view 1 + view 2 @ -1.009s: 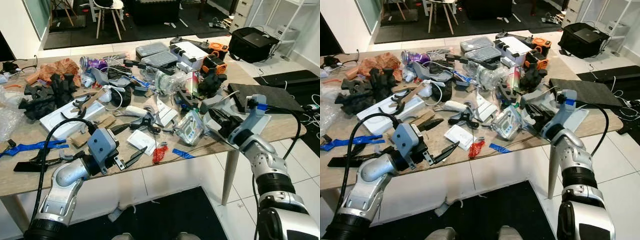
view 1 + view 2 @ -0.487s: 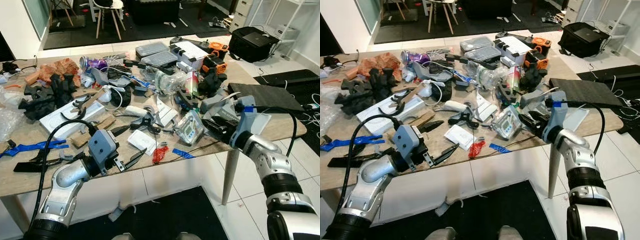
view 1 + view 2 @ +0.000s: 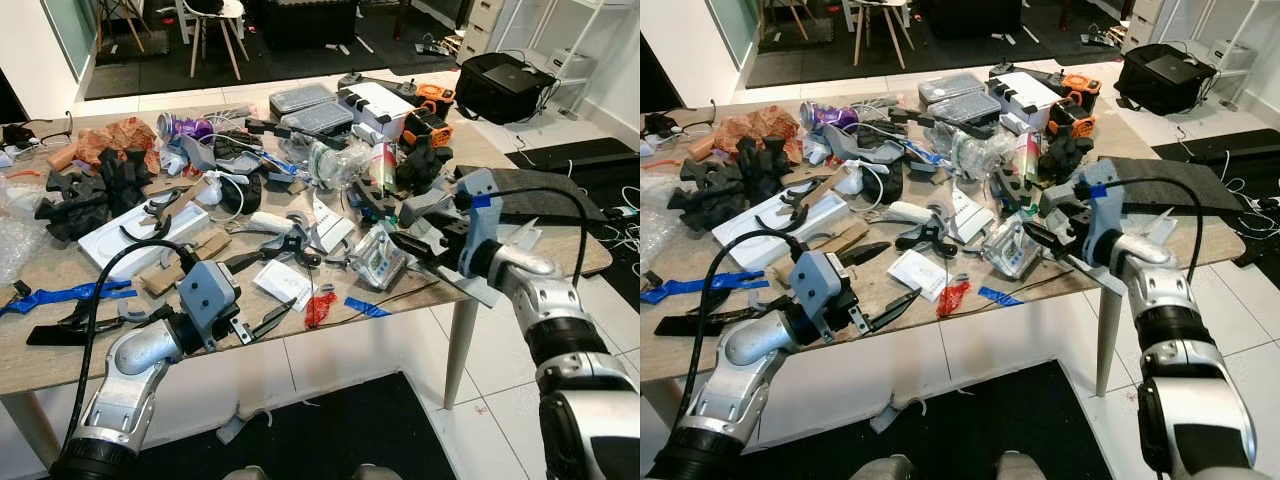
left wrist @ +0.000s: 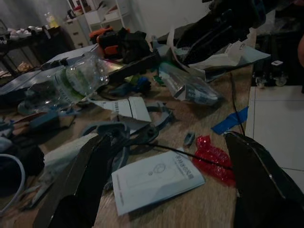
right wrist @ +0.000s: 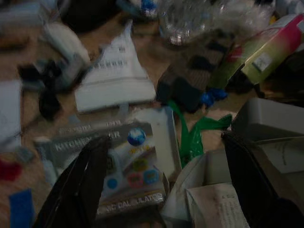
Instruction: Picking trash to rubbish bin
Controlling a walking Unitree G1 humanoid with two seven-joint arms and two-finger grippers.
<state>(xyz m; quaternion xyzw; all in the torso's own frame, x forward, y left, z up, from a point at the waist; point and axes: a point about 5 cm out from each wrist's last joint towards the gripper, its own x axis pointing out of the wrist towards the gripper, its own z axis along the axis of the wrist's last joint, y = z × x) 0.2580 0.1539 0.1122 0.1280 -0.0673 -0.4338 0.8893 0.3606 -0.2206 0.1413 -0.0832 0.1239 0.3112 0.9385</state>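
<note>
Trash litters the wooden table [image 3: 60, 350]. Near the front edge lie a white paper slip [image 3: 283, 284], a red wrapper [image 3: 318, 306] and a strip of blue tape [image 3: 366, 307]. My left gripper [image 3: 266, 288] is open just above the table, its fingers on either side of the paper slip [image 4: 156, 179], with the red wrapper [image 4: 213, 156] beyond. My right gripper [image 3: 1052, 248] is open low over the right side of the table. A clear "kitchen timer" packet [image 5: 114, 166] lies between its fingers [image 5: 80, 185]. A crushed plastic bottle [image 3: 335, 160] lies further back.
Black foam pieces [image 3: 95, 195], a white tray [image 3: 120, 235], grey cases [image 3: 310, 105] and orange tools [image 3: 425, 125] crowd the table. A flat black pad [image 3: 545, 185] lies at its right end. On the floor are a black bag [image 3: 505, 85], a dark mat [image 3: 330, 430] and cables.
My right gripper has turned, staying close to the clear packet. The left gripper has stayed almost where it was.
</note>
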